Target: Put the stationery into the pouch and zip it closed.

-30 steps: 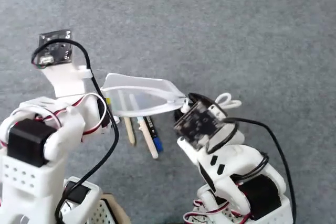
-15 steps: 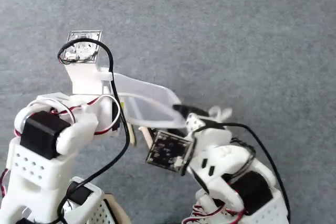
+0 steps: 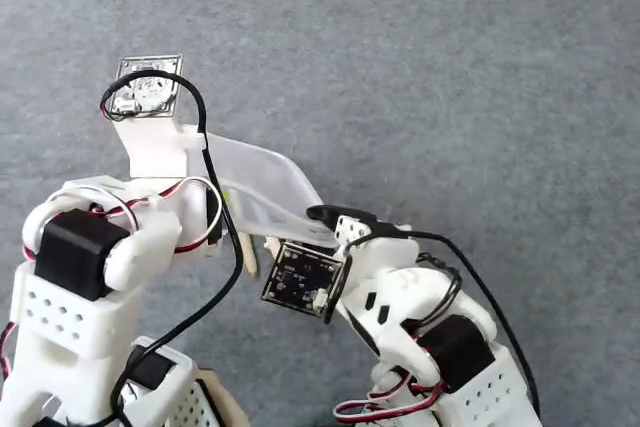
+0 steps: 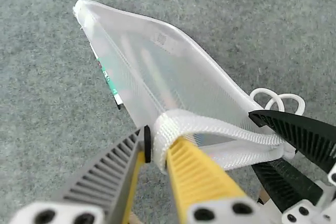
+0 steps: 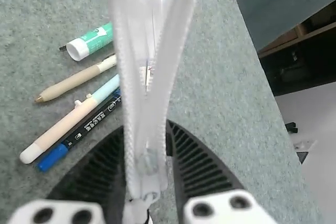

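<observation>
Translucent white pouch hangs above the grey felt worktop, strung between the two arms. The left gripper is pinched on the webbing loop at one end of the pouch. The right gripper is open around the zip at the other end, and the two zip tapes spread apart away from it. On the worktop beneath lie a green-labelled tube, a beige pen, a peach pen and a blue marker, side by side.

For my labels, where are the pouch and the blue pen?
pouch (image 4: pixel 157 72): left wrist view, on its translucent side wall.
blue pen (image 5: pixel 79 136): right wrist view, on its dark barrel.
</observation>
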Available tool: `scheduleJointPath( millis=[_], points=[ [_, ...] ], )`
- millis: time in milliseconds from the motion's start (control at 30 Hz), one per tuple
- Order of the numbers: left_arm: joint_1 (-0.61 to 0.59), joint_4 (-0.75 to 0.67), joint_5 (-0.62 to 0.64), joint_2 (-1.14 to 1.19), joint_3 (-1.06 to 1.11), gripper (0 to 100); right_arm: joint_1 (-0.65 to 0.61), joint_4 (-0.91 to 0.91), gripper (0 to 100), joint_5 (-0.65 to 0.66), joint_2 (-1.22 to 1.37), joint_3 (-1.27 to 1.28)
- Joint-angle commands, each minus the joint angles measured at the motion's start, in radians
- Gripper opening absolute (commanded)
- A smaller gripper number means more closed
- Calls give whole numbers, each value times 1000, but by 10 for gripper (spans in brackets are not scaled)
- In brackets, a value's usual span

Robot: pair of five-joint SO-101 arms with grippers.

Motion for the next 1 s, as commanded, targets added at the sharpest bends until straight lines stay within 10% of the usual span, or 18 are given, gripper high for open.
scheduleJointPath(
  millis=[0,300,800,967],
  points=[
    [4,0,-6,-8,-15,30,-21,-17,12,-25,-1,-33],
    [-10,0,-6,-35,41,30,-25,78,12,-101,8,-179],
    [-128,3,31,-152,-1,30,-26,344,12,-594,219,-604],
    [-119,3,61,-152,-42,160,-28,400,12,-672,344,-751]
  ],
)
